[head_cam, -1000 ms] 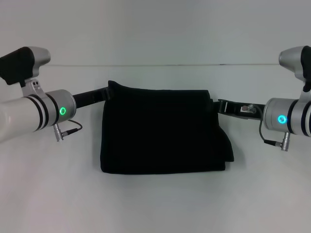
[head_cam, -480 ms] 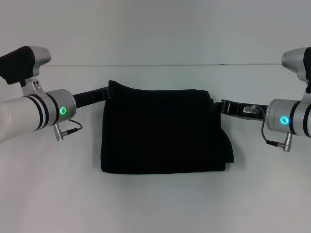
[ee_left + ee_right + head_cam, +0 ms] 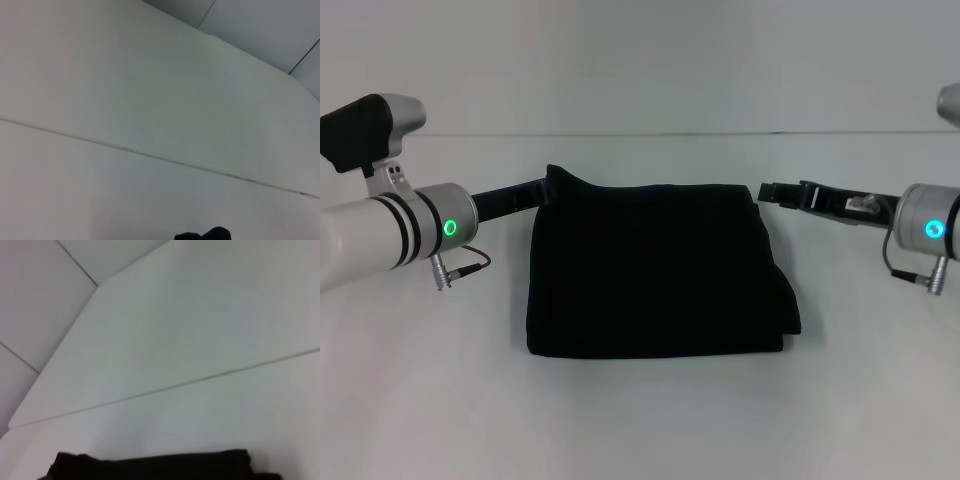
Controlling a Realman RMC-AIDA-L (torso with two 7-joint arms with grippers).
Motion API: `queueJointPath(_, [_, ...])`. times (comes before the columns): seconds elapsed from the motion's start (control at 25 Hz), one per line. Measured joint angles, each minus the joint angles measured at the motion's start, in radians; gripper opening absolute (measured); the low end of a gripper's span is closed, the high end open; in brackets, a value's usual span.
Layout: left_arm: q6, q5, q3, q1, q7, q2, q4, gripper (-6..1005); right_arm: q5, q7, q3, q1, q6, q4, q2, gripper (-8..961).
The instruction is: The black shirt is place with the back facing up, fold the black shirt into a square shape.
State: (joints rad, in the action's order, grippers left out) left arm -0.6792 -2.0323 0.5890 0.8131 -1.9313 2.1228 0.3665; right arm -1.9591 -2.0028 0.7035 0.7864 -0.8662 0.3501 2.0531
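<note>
Not done yet, by the look of it. Black shirt (image 3: 655, 268) lies flat mid-table (image 3: 640, 420) as a compact near-square block, no sleeves or lettering showing. One loose flap bulges past the shirt's right-hand edge, near the front corner; that's the only untidy bit I can see.

Left gripper (image 3: 542, 190) is at the shirt's back-left corner, pinching it, fingers pressed together on the cloth.

Right gripper (image 3: 772, 192) sits just off the shirt's back-right corner, clear of the cloth, holding nothing. Fingers slightly open and still opening.

My read: what's next is taking hold of the cloth again on the right, while the left keeps its grip.
</note>
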Motion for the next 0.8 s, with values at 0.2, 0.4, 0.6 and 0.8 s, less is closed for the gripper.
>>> queueJointPath(0.2, [-0.009, 0.0, 0.0, 0.0, 0.0, -0.002, 0.0, 7, -0.049, -0.094, 0.01, 0.015, -0.021, -0.002, -0.025, 323])
queueJointPath(0.4, [-0.011, 0.0, 0.001, 0.0, -0.001, -0.004, -0.002, 8, -0.135, -0.235, 0.047, 0.047, -0.022, -0.004, -0.041, 555])
queueJointPath(0.6, [-0.012, 0.0, 0.003, 0.0, 0.002, -0.004, -0.004, 9, -0.163, -0.27, 0.068, 0.074, 0.008, -0.006, -0.025, 550])
queueJointPath(0.8, [-0.018, 0.001, 0.003, 0.001, 0.003, -0.005, -0.002, 11, -0.162, -0.269, 0.07, 0.093, 0.072, -0.016, 0.006, 552])
